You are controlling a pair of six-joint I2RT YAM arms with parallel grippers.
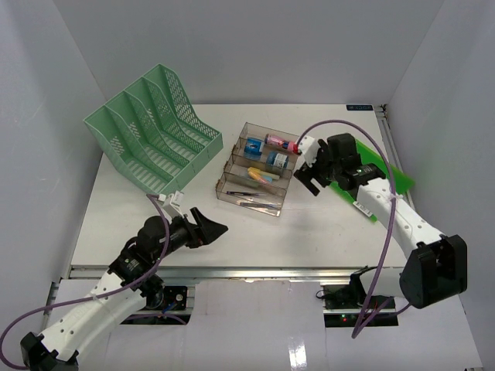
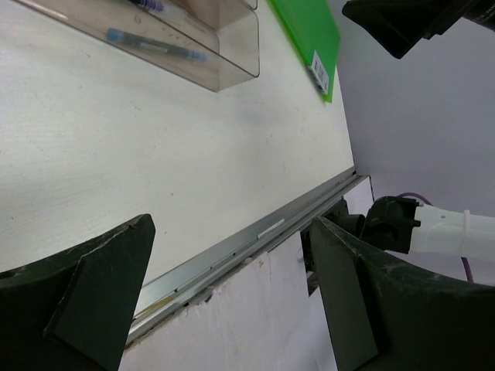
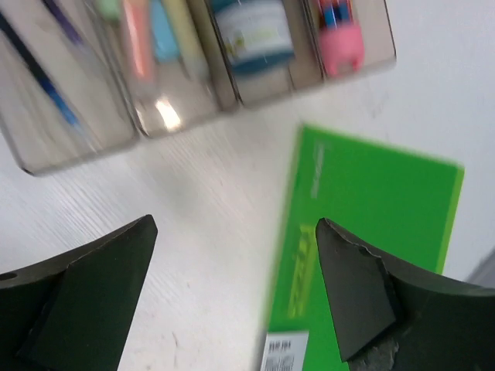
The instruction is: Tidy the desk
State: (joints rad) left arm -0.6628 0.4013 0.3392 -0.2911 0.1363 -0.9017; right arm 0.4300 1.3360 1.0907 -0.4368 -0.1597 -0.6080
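The white desk (image 1: 309, 224) has a silver rail (image 1: 255, 270) along its front edge. My right gripper (image 1: 308, 176) hangs open and empty just right of the smoky tiered tray (image 1: 232, 193), over the left edge of a green notebook (image 3: 371, 209). In the right wrist view its fingers (image 3: 85, 294) frame bare desk and the notebook's barcode corner. My left gripper (image 1: 210, 224) is open and empty low over the desk's front left, pointing right. In the left wrist view the rail (image 2: 255, 232) runs between its fingers (image 2: 363, 294).
A mint-green mesh file rack (image 1: 151, 127) stands at the back left. The tray holds pens, markers, a blue-labelled jar (image 3: 251, 31) and a pink red-capped item (image 1: 280, 141). The green notebook (image 1: 401, 179) lies by the desk's right edge. White walls enclose the desk.
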